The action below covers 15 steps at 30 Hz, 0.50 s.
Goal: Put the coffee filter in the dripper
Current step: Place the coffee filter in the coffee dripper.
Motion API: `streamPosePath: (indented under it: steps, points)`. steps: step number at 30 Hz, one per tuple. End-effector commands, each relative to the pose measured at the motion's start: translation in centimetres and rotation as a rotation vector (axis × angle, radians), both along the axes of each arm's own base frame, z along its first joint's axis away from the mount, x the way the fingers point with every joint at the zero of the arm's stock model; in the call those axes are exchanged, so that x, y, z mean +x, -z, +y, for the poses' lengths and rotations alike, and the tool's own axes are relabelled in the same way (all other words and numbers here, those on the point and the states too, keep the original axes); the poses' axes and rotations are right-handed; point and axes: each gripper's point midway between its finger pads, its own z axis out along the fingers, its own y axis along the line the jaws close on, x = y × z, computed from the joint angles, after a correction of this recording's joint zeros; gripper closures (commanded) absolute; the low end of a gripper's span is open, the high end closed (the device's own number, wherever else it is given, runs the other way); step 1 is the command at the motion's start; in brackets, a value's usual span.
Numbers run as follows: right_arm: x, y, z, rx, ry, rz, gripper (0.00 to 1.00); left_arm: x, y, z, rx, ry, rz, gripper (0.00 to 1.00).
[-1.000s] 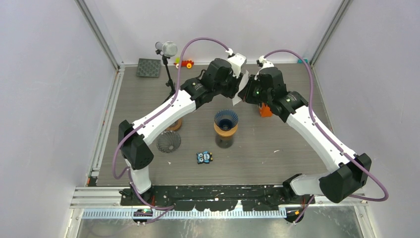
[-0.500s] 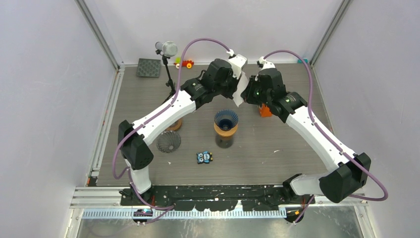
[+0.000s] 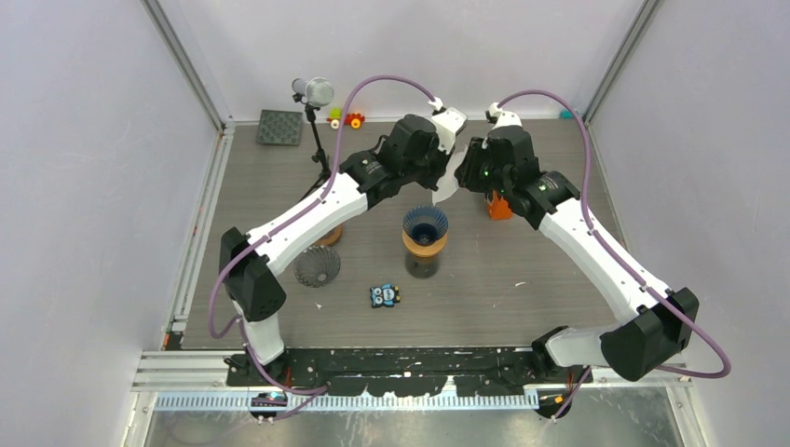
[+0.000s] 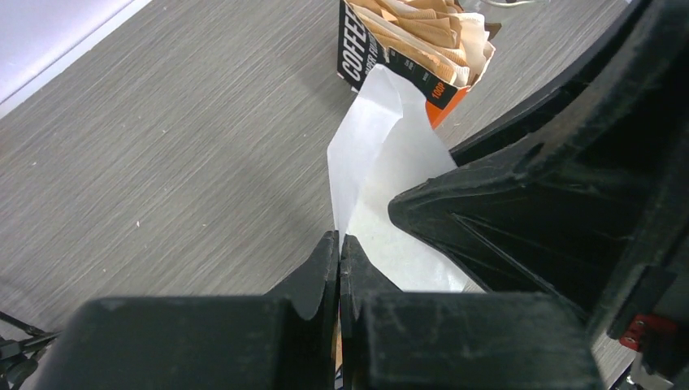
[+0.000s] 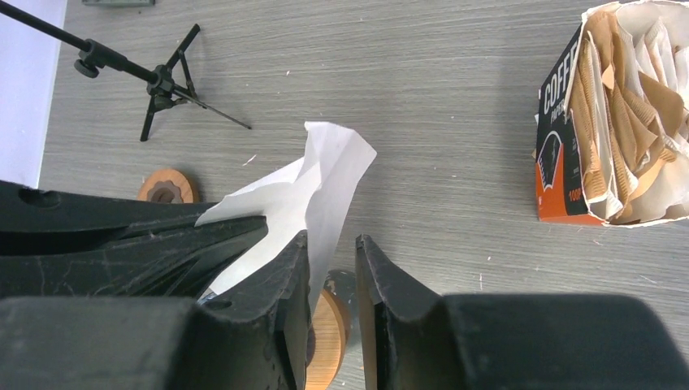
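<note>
Coffee filter (image 4: 382, 154) lower, in left hand (image 4: 339, 242)

Filter box (image 4: 361, 53) cut by the top edge; the dripper (image 5: 329, 333), probably, is mostly hidden behind the left tool.

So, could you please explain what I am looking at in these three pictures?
These are two robot arms bolted to a table. One picture looks down from above; the other two come from cameras on each wrist. The left tool is shut on a white paper filter, held in the air; the right tool is open beside it. On the table stand a blue dripper, an orange box of filters, a microphone and a small owl toy.
</note>
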Motion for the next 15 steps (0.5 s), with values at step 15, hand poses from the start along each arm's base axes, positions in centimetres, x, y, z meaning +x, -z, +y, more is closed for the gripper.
streamPosePath:
  steps: [15]
  points:
    - [0.3, -2.4, 0.4, 0.031, -0.003, -0.047, 0.7, 0.1, -5.0, 0.3, -0.072, -0.025, -0.1, 1.0]
